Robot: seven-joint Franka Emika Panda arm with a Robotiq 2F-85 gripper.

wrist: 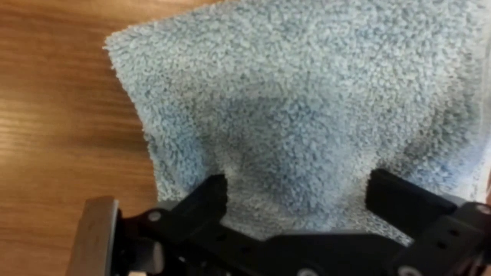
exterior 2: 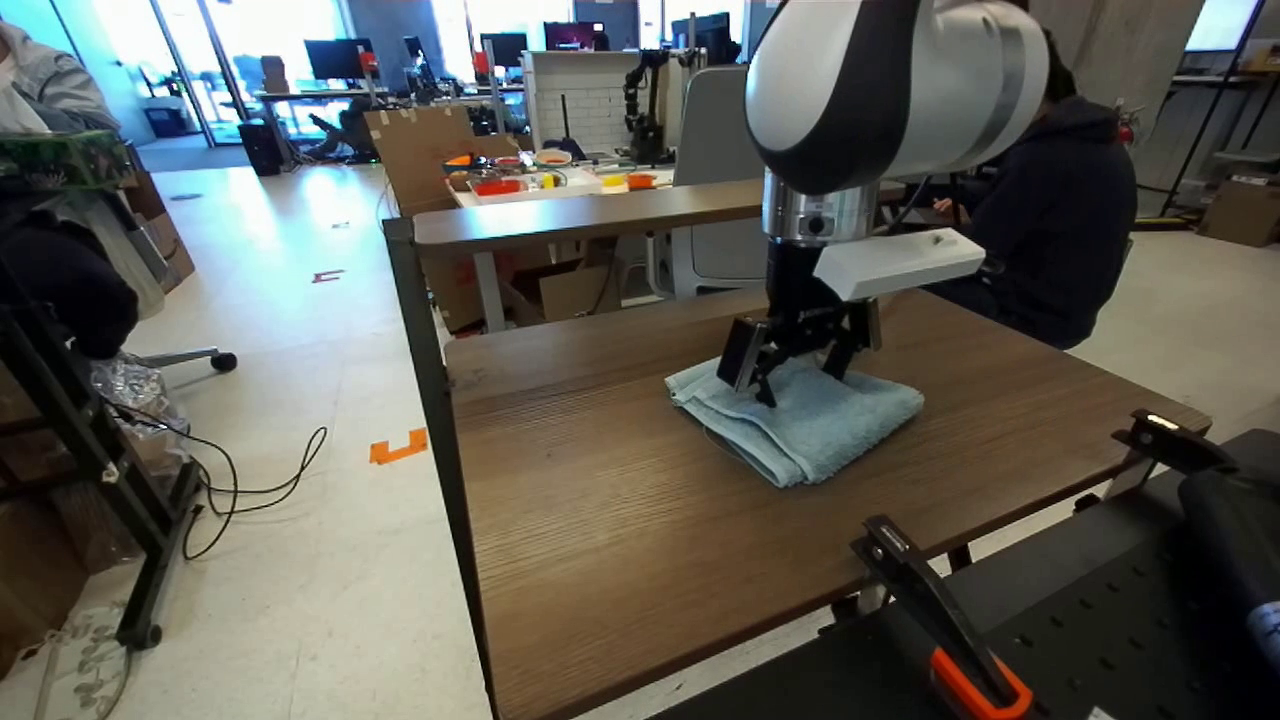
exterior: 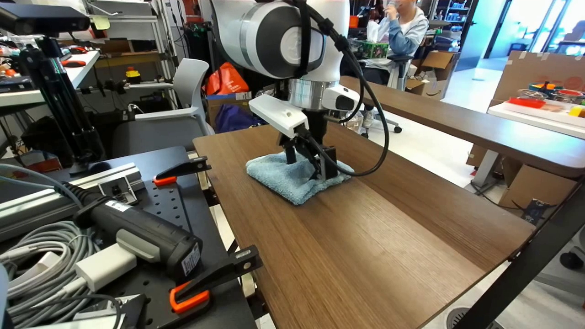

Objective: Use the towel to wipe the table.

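Observation:
A folded light blue towel (exterior: 283, 176) lies on the brown wooden table (exterior: 365, 246). In both exterior views it sits under the arm, and it also shows in an exterior view (exterior 2: 835, 435). My gripper (exterior: 303, 169) points down over the towel, with its black fingers apart and their tips at the cloth. In the wrist view the towel (wrist: 287, 76) fills most of the picture, and the open gripper (wrist: 297, 189) has a wide stretch of cloth between its fingers. The towel dips and creases around the fingertips. The exact contact of the tips is blurred.
Black clamps (exterior: 215, 274) with orange parts reach to the table's edge from a black bench (exterior: 169, 205) holding cables and a tool. A dark post (exterior 2: 430, 430) stands at the table's end. A grey chair (exterior: 183, 105) and another long table (exterior: 457, 123) stand nearby.

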